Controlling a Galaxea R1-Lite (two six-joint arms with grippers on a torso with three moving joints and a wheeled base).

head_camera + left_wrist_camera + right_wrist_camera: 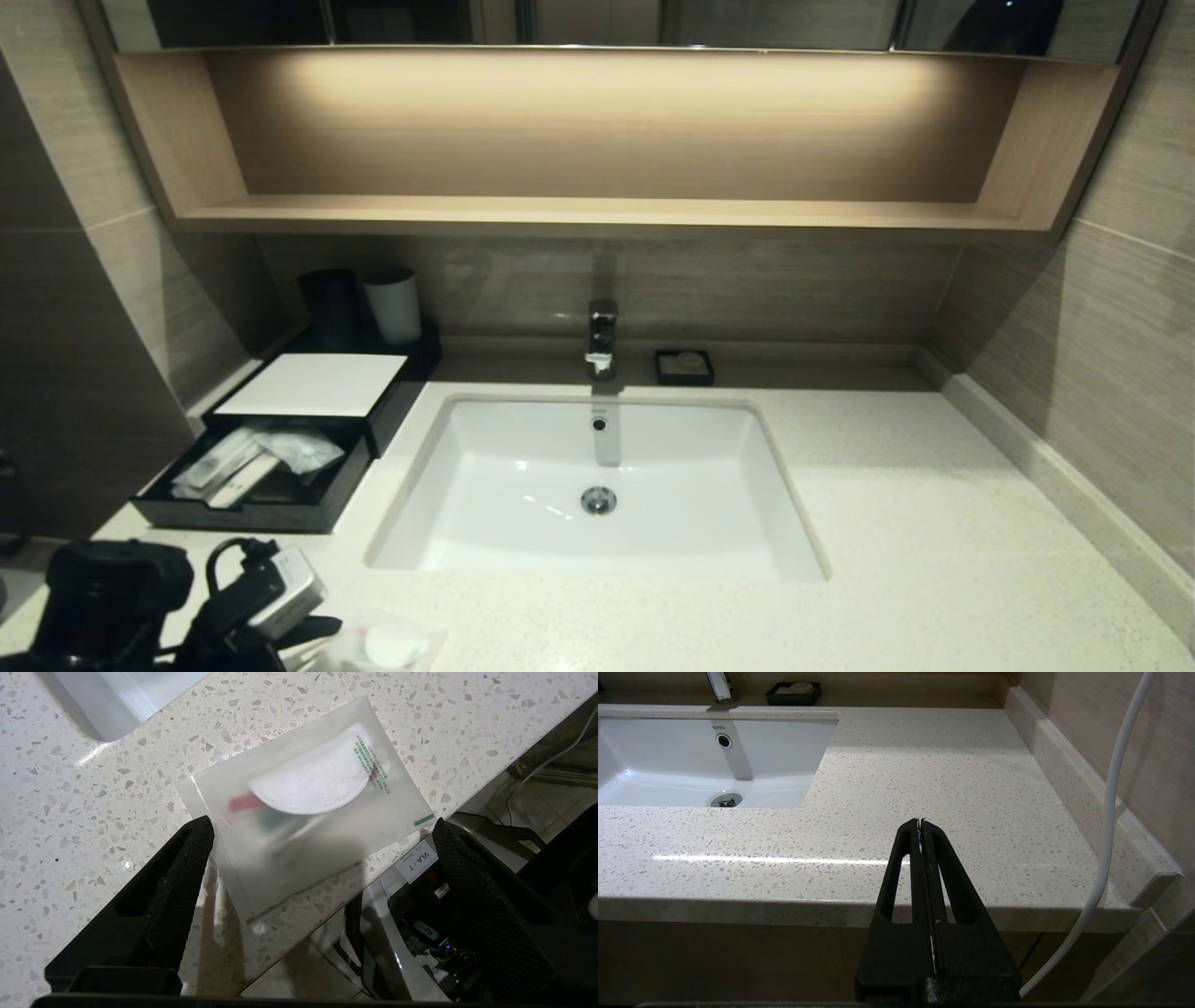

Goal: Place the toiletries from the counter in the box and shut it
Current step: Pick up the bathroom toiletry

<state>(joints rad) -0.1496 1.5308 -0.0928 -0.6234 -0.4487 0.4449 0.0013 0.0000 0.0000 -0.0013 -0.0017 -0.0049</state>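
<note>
Currently, left gripper (pixel 322 830) hangs spread above the squarish packet (pixel 308 807) at the counter (pixel 93 812) front edge (drawer of the box (pixel 280 467) open). Descend squarely; pinch flat film. Right gripper (pixel 920 826) idles, pressed together.

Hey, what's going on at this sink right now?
A robot is tidying toiletries into the black box at the back left of the counter. Its drawer is pulled out and already holds some clear-wrapped packets. The left gripper hovers with jaws open over the last packet, the squarish one with a white round disc, which lies flat at the counter's front edge, not yet gripped. The right gripper is parked, jaws shut, off the counter's front edge to the right of the sink.
</note>
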